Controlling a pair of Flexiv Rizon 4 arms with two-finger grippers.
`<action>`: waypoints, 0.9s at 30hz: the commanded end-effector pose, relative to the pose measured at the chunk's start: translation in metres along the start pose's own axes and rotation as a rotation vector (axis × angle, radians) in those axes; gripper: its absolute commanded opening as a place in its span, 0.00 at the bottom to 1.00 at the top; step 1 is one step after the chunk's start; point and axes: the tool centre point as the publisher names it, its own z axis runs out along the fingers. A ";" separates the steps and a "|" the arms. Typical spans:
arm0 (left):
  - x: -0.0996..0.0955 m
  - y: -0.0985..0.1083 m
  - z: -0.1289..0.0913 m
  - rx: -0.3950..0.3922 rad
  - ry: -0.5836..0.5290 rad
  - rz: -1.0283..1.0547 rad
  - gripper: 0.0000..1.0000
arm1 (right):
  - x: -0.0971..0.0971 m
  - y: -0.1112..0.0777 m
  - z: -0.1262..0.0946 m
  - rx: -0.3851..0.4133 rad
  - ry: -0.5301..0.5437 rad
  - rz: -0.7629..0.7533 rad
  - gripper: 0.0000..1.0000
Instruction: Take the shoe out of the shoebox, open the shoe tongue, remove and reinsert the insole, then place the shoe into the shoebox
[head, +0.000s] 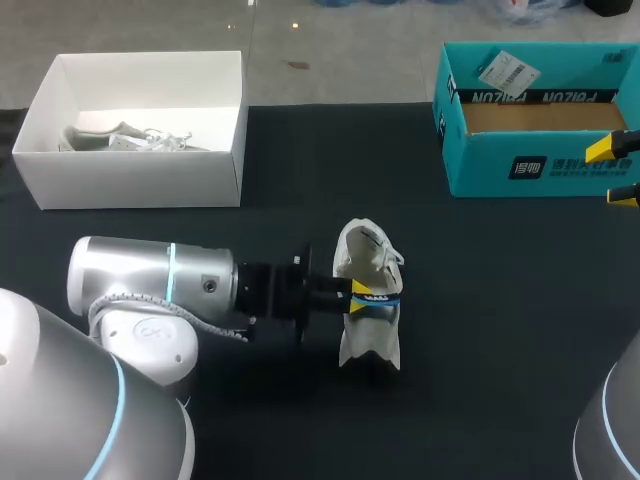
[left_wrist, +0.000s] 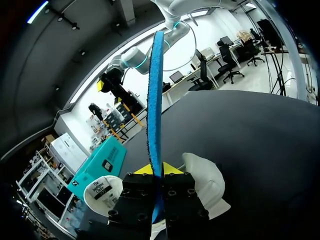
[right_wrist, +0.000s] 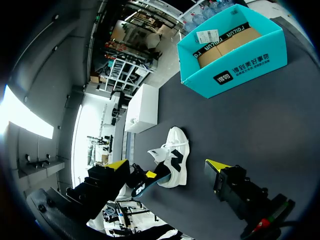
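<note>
Insole (left_wrist: 154, 100) pinched beside the shoe (head: 365, 255)
Left gripper (left_wrist: 156, 172) clenched the blue insole, seemingly to refit it; right gripper (head: 617, 172) hung released near the far-right shoebox (head: 530, 165).

White shoe (head: 360, 250) upright on sole, mid bench; blue insole (left_wrist: 155, 100) edge-on, clamped in left gripper (left_wrist: 156, 170) by shoe; teal shoebox (head: 560, 168) open, far right

A black, matte worktop (head: 500, 330) is seen spread across nearly the whole head view, its far edge drawn as a straight line. In the left wrist view a dull grey sheen is picked up from the light.
</note>
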 end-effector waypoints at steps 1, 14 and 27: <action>-0.003 0.015 0.012 -0.015 -0.010 -0.008 0.00 | 0.000 -0.001 0.000 -0.001 -0.003 0.001 1.00; -0.006 0.016 0.012 -0.032 -0.010 -0.025 0.47 | 0.000 -0.001 0.000 -0.001 -0.003 0.001 1.00; -0.002 -0.015 0.010 0.017 0.016 -0.021 0.41 | 0.000 -0.001 0.000 -0.001 -0.003 0.001 1.00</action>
